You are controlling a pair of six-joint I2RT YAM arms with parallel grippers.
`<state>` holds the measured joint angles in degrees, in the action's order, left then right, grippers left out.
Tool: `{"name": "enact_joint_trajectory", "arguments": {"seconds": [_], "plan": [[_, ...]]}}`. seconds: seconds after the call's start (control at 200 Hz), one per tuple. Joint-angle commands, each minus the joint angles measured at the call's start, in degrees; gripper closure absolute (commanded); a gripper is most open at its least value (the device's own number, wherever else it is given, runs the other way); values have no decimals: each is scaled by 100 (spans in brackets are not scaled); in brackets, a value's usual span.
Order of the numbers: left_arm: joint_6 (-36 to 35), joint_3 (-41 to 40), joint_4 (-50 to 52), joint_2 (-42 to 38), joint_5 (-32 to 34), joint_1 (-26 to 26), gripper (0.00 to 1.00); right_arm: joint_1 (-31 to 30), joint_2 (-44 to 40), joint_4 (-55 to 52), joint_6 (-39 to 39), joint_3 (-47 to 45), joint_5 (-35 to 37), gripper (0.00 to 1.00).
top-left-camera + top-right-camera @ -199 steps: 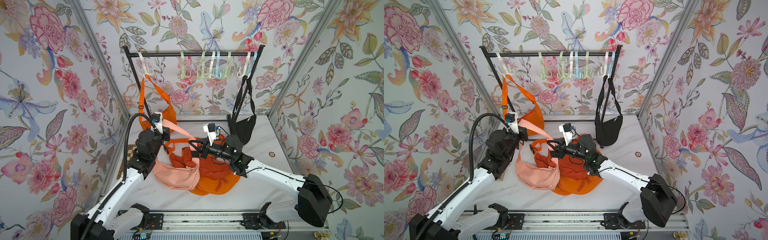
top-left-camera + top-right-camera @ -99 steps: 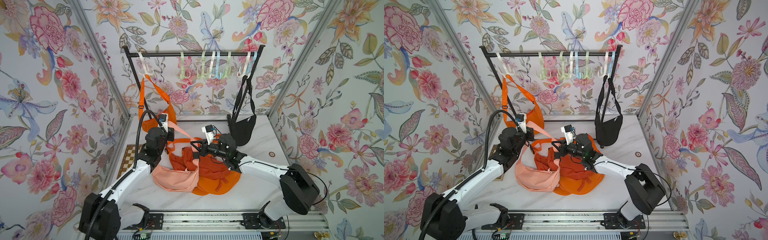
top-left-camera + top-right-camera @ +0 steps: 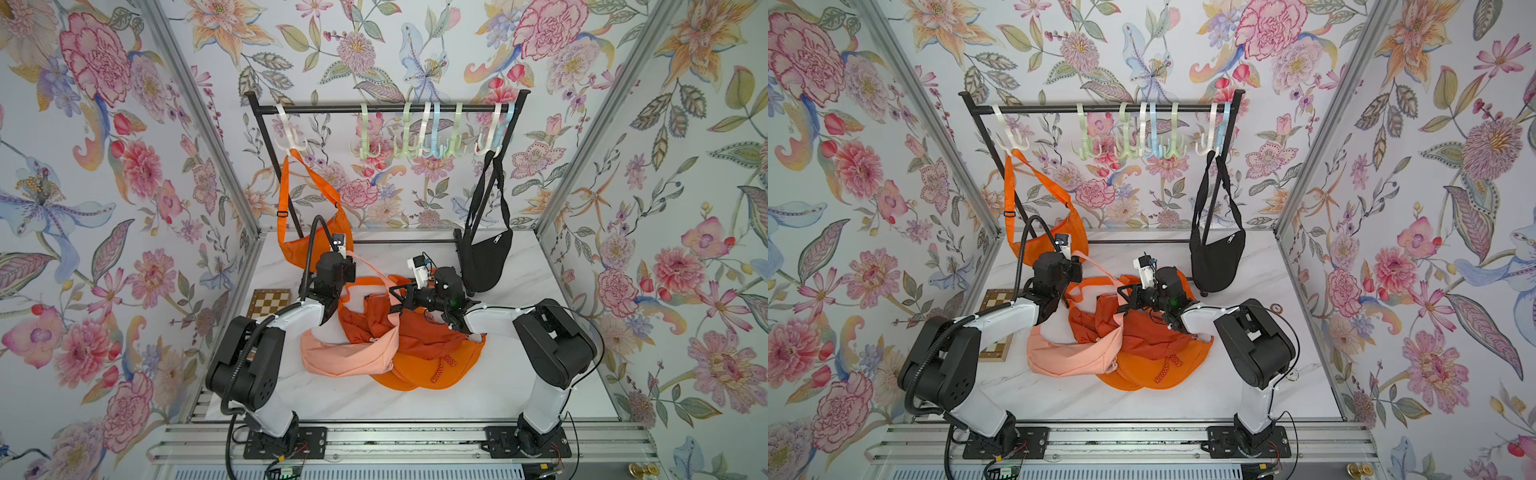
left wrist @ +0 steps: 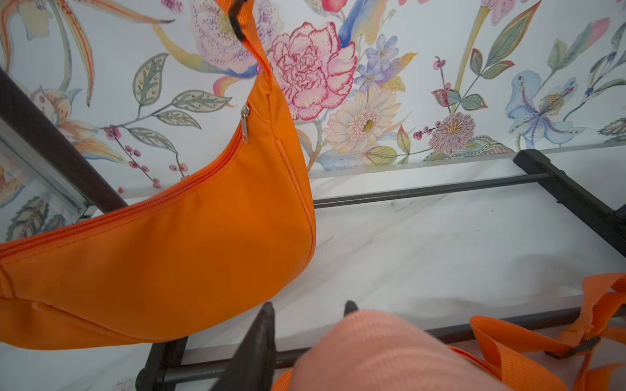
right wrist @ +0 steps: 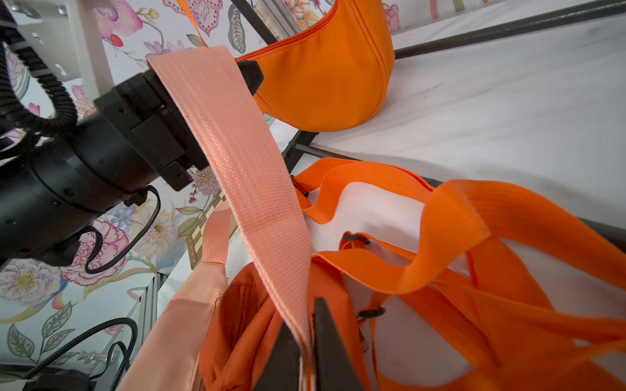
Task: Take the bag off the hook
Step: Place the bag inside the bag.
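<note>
The peach bag (image 3: 349, 357) (image 3: 1071, 357) lies on the white table against a pile of orange bags (image 3: 432, 357), off every hook (image 3: 430, 137). Its peach strap (image 5: 237, 162) runs up from my right gripper (image 5: 306, 318) (image 3: 397, 293), which is shut on it, to my left gripper (image 4: 309, 306) (image 3: 351, 266). The left jaws stand open, with the strap (image 4: 372, 345) only draped over one finger. An orange bag (image 3: 303, 249) (image 4: 169, 254) hangs from the white hook (image 3: 291, 141) just behind the left gripper. A black bag (image 3: 484, 257) hangs at the rack's right end.
The black rack (image 3: 386, 109) spans the back, with several bare green, white and blue hooks, and its base bars (image 4: 430, 191) lie on the table. A checkerboard (image 3: 270, 301) lies at the left edge. Floral walls close in on three sides.
The left gripper has opened and let go of the peach strap, which now rests loosely over it. Both grippers came down closer to the table and the peach bag stayed in about the same place on it.
</note>
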<state>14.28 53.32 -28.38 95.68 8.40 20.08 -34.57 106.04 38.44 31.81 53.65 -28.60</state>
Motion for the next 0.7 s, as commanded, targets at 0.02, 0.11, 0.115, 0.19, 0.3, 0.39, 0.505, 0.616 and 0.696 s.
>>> {"name": "enact_joint_trajectory", "arguments": {"seconds": [0.02, 0.11, 0.115, 0.19, 0.3, 0.39, 0.505, 0.616, 0.696], "plan": [[-33, 248, -279, 331, 102, -48, 51, 54, 160, 435, 132, -6, -172, 86], [-57, 283, -288, 399, 38, -50, 47, 73, 206, 458, 111, -5, -181, 82], [-57, 288, -289, 399, 34, -49, 46, 73, 206, 461, 108, -9, -181, 82], [-116, 368, -134, 377, -141, -50, 42, 82, 194, 433, 68, 0, -157, 77], [-180, 542, 364, 265, -517, -48, 36, 82, 154, 378, -6, 15, -96, 74], [-148, 475, 667, 49, -952, -49, 29, 82, 120, 345, -13, 26, -52, 73], [-76, 505, 1311, -153, -1739, -46, 26, 56, 60, 248, -61, 43, 51, 73], [59, 229, 1502, -555, -2133, -54, 24, 47, 48, 23, -208, 137, 154, 72], [133, 13, 1578, -1005, -2225, -48, 23, 47, 40, -115, -290, 214, 207, 71]]}}
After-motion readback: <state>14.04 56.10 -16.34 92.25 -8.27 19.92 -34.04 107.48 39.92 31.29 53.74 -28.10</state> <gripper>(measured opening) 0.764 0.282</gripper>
